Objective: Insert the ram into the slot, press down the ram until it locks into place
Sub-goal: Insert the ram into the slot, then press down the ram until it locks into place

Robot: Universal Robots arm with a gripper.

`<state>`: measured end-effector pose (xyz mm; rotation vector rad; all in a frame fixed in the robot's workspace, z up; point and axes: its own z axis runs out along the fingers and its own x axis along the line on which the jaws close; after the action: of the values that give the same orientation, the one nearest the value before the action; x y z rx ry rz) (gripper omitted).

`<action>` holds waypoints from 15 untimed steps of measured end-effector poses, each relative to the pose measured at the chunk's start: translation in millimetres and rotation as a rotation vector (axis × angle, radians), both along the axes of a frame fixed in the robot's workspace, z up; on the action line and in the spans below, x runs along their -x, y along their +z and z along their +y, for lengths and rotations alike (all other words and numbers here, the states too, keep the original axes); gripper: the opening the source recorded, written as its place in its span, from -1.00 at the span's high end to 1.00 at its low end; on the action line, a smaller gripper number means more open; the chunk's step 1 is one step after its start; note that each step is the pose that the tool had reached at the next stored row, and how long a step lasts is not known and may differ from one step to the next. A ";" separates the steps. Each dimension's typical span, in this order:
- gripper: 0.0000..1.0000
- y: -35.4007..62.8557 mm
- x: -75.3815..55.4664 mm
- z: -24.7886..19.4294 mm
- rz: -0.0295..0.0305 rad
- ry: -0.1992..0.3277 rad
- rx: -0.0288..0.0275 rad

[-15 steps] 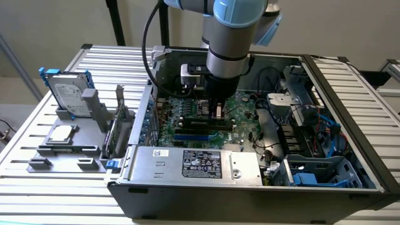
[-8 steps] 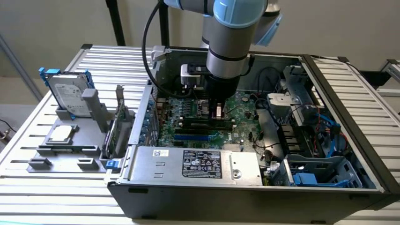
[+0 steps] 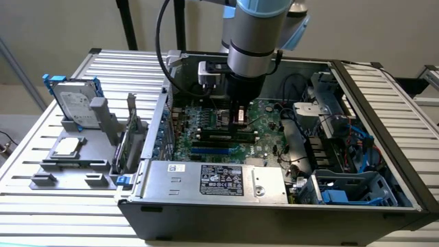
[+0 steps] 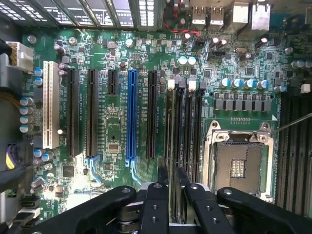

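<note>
Black fingers (image 4: 157, 197) of the gripper (image 4: 171, 170) sit closest to the wrist camera, part open astride the two faces of the ram (image 4: 174, 146). The ram stands edge-on in the slot (image 4: 170, 86), one of several parallel black sockets between the blue slot (image 4: 130, 117) and the CPU socket (image 4: 239, 161). The wrist view resolves this straddle and the slot's pale end clip. The exterior view gives the full length of the ram (image 3: 221, 137) along the motherboard (image 3: 266, 112), with the gripper (image 3: 239, 122) and the arm (image 3: 257, 36) upright over its middle.

Clearance: neighbouring sockets lie just beside the fingers. The power supply (image 3: 216, 179) borders the board on the near side. Cables (image 3: 329, 128) and a drive cage (image 3: 353, 188) crowd the exterior view's right. The case (image 3: 274, 218) is open on top.
</note>
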<state>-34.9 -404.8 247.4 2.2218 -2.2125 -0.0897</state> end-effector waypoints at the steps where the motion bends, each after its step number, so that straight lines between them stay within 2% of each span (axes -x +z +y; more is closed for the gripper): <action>1: 0.58 3.9 0.5 0.0 0.0000 0.000 -0.0001; 3: 0.62 8.7 1.6 0.0 0.0000 0.000 -0.0001; 4: 0.75 9.7 1.9 0.0 0.0000 0.000 0.0000; 5: 0.80 9.7 1.9 0.0 -0.0001 0.000 -0.0003; 15: 0.80 9.7 2.0 0.0 0.0000 0.000 -0.0002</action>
<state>-36.9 -404.8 257.1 2.2219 -2.2126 -0.0899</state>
